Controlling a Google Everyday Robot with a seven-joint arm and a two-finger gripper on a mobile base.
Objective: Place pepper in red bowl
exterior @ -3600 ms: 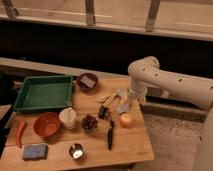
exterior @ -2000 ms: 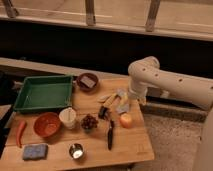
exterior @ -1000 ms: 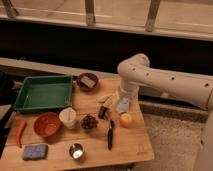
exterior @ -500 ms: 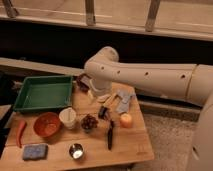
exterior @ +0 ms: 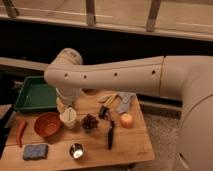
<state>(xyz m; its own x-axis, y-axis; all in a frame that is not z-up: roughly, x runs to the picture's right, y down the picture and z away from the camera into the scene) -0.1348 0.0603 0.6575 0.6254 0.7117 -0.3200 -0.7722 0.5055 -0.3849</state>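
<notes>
The pepper, slender and red-orange, lies at the table's left edge, just left of the red bowl. The round orange-red bowl holds nothing. My arm sweeps in from the right across the table, and its elbow bends down over the back left. The gripper hangs at the end of it, just above and behind the white cup, right of the red bowl and well right of the pepper. It holds nothing and looks open.
A green tray sits at the back left. A blue sponge and a small metal cup lie near the front edge. Dark grapes, a black tool, an orange fruit and grey packets fill the middle and right.
The arm has swung from the table's right side to the left. The gripper now hangs over the white cup instead of near the orange fruit. The pepper and bowl have not moved.
</notes>
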